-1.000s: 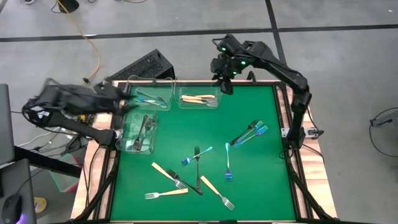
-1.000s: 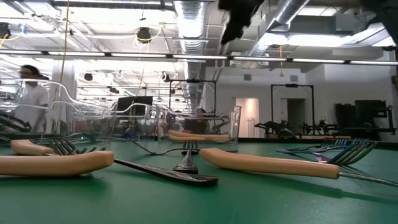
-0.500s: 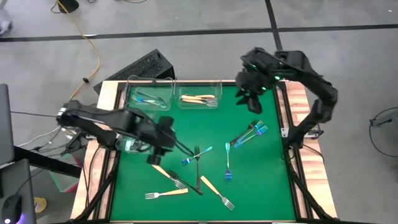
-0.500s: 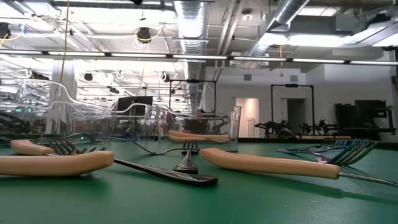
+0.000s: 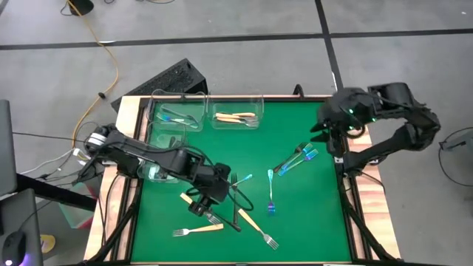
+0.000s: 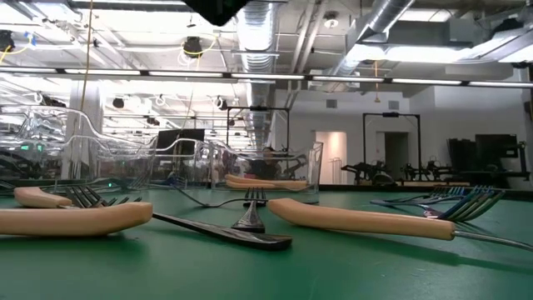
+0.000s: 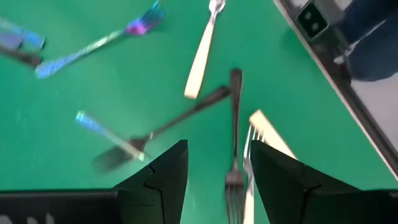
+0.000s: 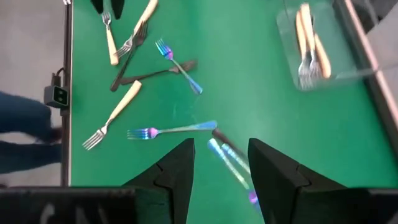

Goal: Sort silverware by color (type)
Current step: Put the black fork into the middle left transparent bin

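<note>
1. Over the near-centre of the green mat (image 5: 310, 222), my left gripper (image 5: 205, 199) hangs above the tangle of forks, fingers (image 7: 165, 180) spread apart with nothing between them.
2. Through its wrist camera I see a dark fork (image 7: 234, 137) lying lengthwise in the gap below the fingers, a tan-handled fork (image 7: 264, 134) just beside it, and a second dark fork (image 7: 180, 115) crossing at an angle.
3. Same view, farther out: another tan-handled fork (image 7: 202, 53), one iridescent blue fork (image 7: 93, 46), and a blue fork (image 7: 102, 130) lying across the second dark one.
4. My right gripper (image 5: 330, 135) sits at the mat's right edge, fingers (image 8: 177, 171) parted, holding nothing.
5. Its wrist camera shows a blue fork (image 8: 171, 130) lying flat ahead of the fingers and a pair of blue forks (image 8: 230, 158) under the gap.
6. From overhead: the blue pair (image 5: 295, 159) lies right of centre, a lone blue fork (image 5: 270, 196) nearer the middle, tan forks (image 5: 255, 227) along the near side.
7. Three clear bins at the far left corner. One bin (image 5: 235, 106) holds tan-handled forks (image 5: 235, 117); the next bin (image 5: 177, 107) holds blue forks (image 5: 177, 116); the third bin (image 5: 151, 151) I can only see in part, behind the left arm.
8. Low camera: tan handles (image 6: 358, 218) and a dark fork (image 6: 225, 231) in the foreground.
</note>
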